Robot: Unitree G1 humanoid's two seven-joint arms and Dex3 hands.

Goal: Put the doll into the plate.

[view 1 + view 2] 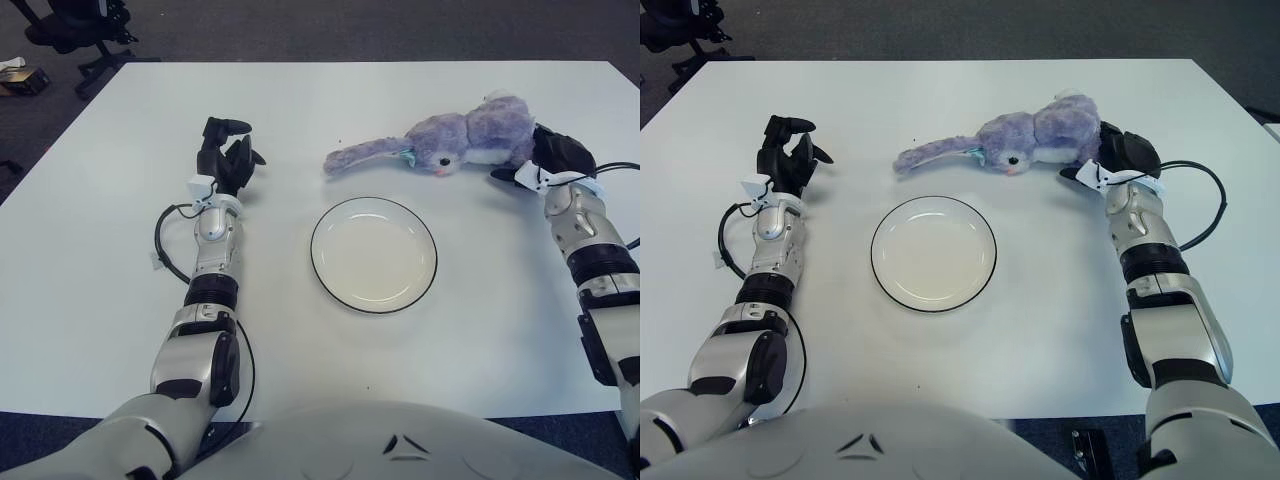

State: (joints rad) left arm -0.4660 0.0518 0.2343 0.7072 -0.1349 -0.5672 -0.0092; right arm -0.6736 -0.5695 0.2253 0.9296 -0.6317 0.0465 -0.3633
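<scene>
A purple plush bunny doll (450, 140) lies on its side on the white table (300, 100), its long ear stretched to the left. It lies just beyond the white, dark-rimmed plate (373, 255), which has nothing on it. My right hand (545, 160) is at the doll's right end. Its dark fingers curl around the doll's rear and the thumb reaches under it. My left hand (225, 155) shows to the left of the plate with fingers mostly curled and nothing in them.
A black cable (165, 240) loops beside my left forearm. Off the table's far left corner stand an office chair (75, 25) and a small box (25, 78) on the dark floor. The table's right edge runs close to my right arm.
</scene>
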